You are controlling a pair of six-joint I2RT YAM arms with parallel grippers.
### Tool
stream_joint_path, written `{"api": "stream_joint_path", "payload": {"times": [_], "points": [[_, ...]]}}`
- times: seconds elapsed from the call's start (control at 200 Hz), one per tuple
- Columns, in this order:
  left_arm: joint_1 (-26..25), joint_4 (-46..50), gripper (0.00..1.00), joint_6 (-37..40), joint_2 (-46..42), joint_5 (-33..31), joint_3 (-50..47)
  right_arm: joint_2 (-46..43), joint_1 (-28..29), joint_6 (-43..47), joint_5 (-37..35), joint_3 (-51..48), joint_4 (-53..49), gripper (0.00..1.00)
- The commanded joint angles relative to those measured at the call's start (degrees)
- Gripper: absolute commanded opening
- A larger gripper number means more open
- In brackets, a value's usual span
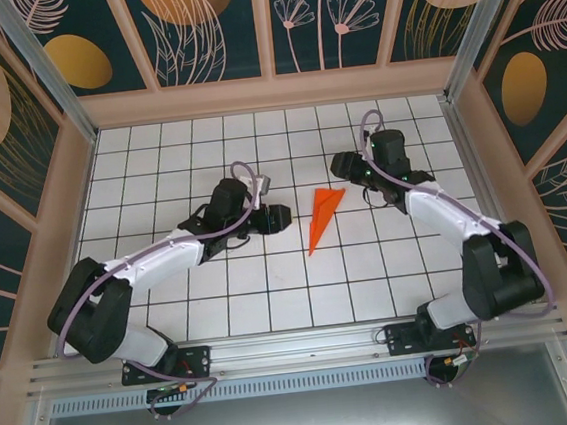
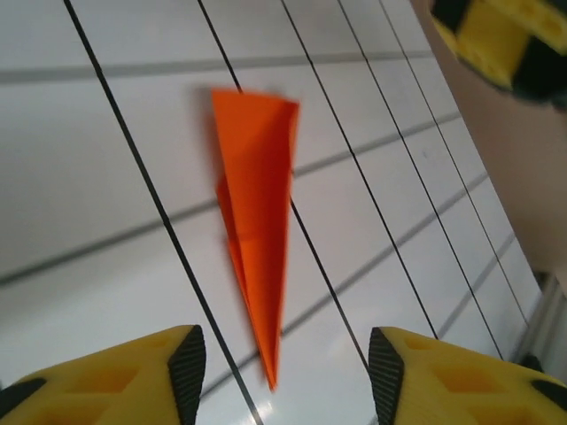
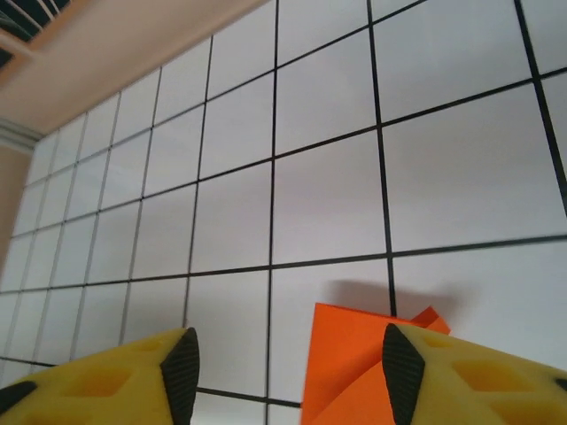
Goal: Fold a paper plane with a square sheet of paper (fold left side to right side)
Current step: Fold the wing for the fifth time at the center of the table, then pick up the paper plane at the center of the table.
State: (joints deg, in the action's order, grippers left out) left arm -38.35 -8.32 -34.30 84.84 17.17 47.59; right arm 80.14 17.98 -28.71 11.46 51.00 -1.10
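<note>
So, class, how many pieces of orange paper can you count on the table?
1: the paper plane, a slim folded dart lying flat near the middle of the gridded table, its tip pointing toward the near edge. None seems hidden.

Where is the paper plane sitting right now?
In the top view the paper plane lies on the table just right of centre, between the left hand and right hand, tip pointing toward the near edge.

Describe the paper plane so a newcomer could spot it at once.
On the white gridded table, look mid-table between the left gripper and the right gripper. The paper plane lies flat there: a slim, creased, bright orange dart, the only orange thing on the tiles.
</note>
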Motion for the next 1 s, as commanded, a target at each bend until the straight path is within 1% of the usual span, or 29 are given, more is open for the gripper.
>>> {"api": "stream_joint_path", "payload": {"times": [0.0,0.06,0.12,0.195,0.25,0.275,0.34,0.435,0.495,0.651,0.731,0.801,0.911,0.986,0.996], "points": [[0.0,-3.6,0.66,-1.3,-1.8,-12.8,1.1,-0.6,3.8,-5.2,-5.6,-4.7,-4.1,0.66],[0.1,-5.2,0.75,-2.5,-2.4,-16.9,0.9,0.1,6.5,-7.4,-6.5,-5.6,-3.0,0.67],[0.1,-5.9,0.79,-3.2,-3.0,-20.5,0.6,1.7,9.3,-9.5,-8.3,-5.6,-2.5,0.68],[0.1,-6.3,0.84,-3.8,-3.4,-23.4,0.4,4.4,12.2,-11.5,-11.3,-5.1,-2.6,0.69],[0.1,-6.7,0.87,-4.0,-3.8,-24.3,0.0,6.4,13.0,-12.7,-12.1,-4.9,-2.2,0.69],[0.1,-7.0,0.89,-4.2,-3.9,-24.4,-0.4,7.2,14.5,-13.1,-13.3,-4.8,-2.0,0.69],[0.1,-7.5,0.9,-4.4,-4.3,-24.6,-1.3,9.3,15.9,-14.0,-15.3,-4.1,-2.4,0.69],[0.0,-7.3,0.92,-4.6,-4.8,-24.9,-2.2,11.7,17.2,-14.7,-17.6,-3.0,-4.5,0.63],[0.0,-7.5,0.92,-4.7,-5.1,-25.0,-2.7,12.3,17.6,-15.0,-18.4,-2.9,-5.2,0.58],[0.1,-7.3,0.92,-5.0,-5.0,-24.7,-2.7,11.0,18.1,-15.0,-19.2,-3.1,-6.5,0.34],[0.1,-7.1,0.93,-4.8,-5.0,-24.9,-2.5,9.6,18.5,-14.5,-19.2,-2.9,-7.4,0.18],[0.1,-6.6,0.93,-4.7,-5.4,-25.6,-2.4,8.0,18.9,-13.9,-18.7,-2.6,-7.8,0.0],[0.1,-5.1,0.93,-3.3,-6.9,-28.0,-2.1,5.0,20.6,-11.4,-16.4,-2.1,-6.7,0.0],[0.1,-3.2,0.94,-2.2,-8.5,-30.1,-1.5,2.5,21.5,-9.5,-12.6,-2.5,-3.7,0.0],[0.1,-3.1,0.94,-2.2,-8.8,-30.5,-1.5,2.1,21.6,-9.3,-10.9,-2.7,-3.2,0.0]]}}
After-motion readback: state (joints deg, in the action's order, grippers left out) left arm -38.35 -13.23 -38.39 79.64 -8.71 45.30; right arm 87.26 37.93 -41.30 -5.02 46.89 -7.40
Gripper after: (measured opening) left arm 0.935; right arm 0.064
